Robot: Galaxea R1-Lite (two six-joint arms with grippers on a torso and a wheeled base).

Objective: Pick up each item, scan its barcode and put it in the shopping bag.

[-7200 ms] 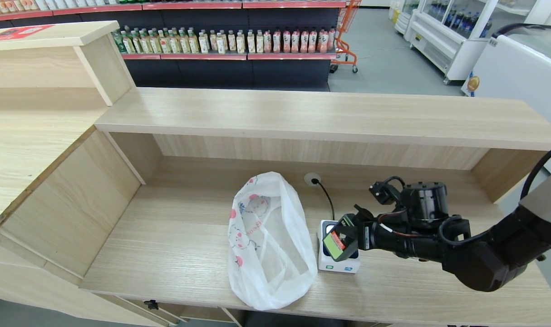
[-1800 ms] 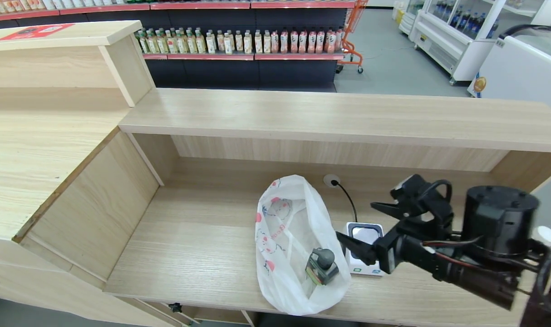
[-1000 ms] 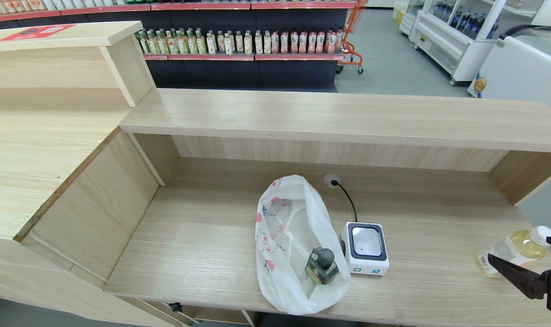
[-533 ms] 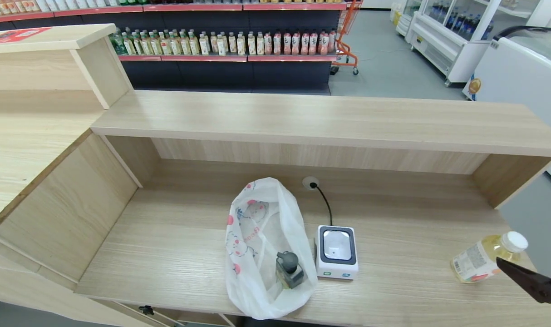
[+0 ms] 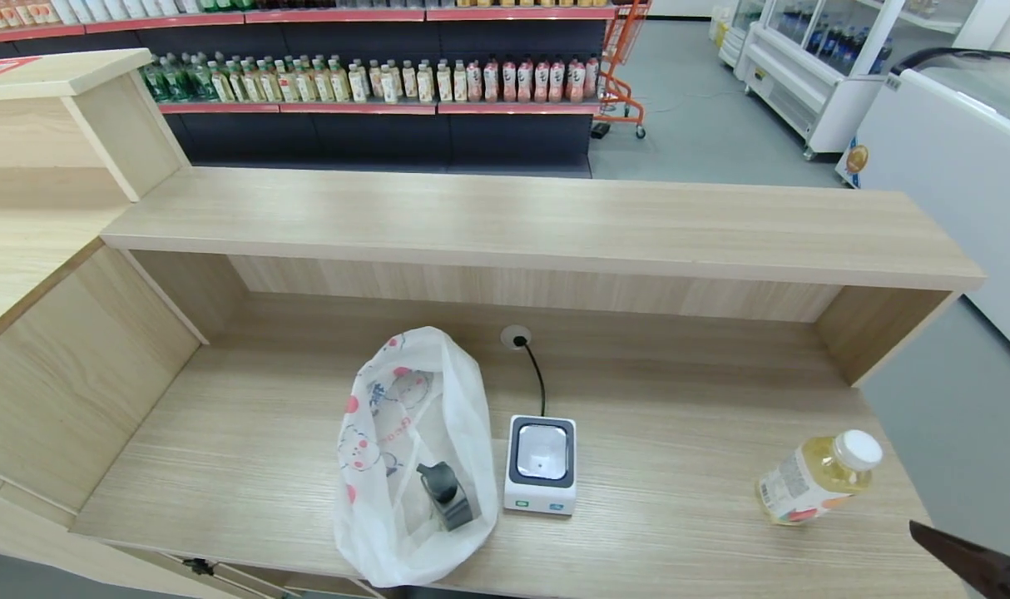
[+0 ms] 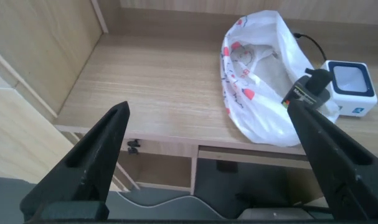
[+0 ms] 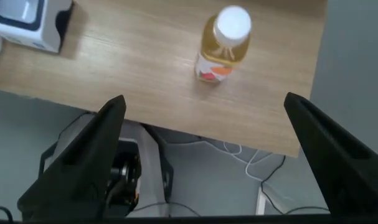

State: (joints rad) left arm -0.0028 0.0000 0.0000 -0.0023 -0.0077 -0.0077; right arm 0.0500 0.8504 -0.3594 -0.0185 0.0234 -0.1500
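Right arm: the right gripper [image 7: 204, 99] is hanging off the near right corner of the pale wood-grain tabletop [image 5: 680, 416], pointing down and forward past its edge.
Right jaws: they are spreading wide apart and gripping nothing.
Left arm: the left gripper [image 6: 208, 107] is hovering outside the near edge of the tabletop, facing the white plastic shopping bag [image 5: 388, 416].
Left jaws: they are gaping wide and carrying nothing.
Next item: the clear plastic bottle of yellow liquid with a white cap [image 5: 817, 478] is standing, apparently upright, near the right end of the tabletop, well apart from the bag and in line with the gap between the right jaws.
Bottle label: a white panel with a barcode is facing towards the bag, and an orange-red band is running round the base; the print is too small to read.
Bag: it is lying open on the tabletop, showing red dots and cartoon faces.
Bagged item: the small dark bottle with a grey cap [image 5: 445, 495] is resting inside the bag's near end.
Scanner: the white box-shaped barcode scanner [image 5: 541, 462] is sitting just beside the bag, window up, with a black cable [image 5: 537, 374] running back from it.
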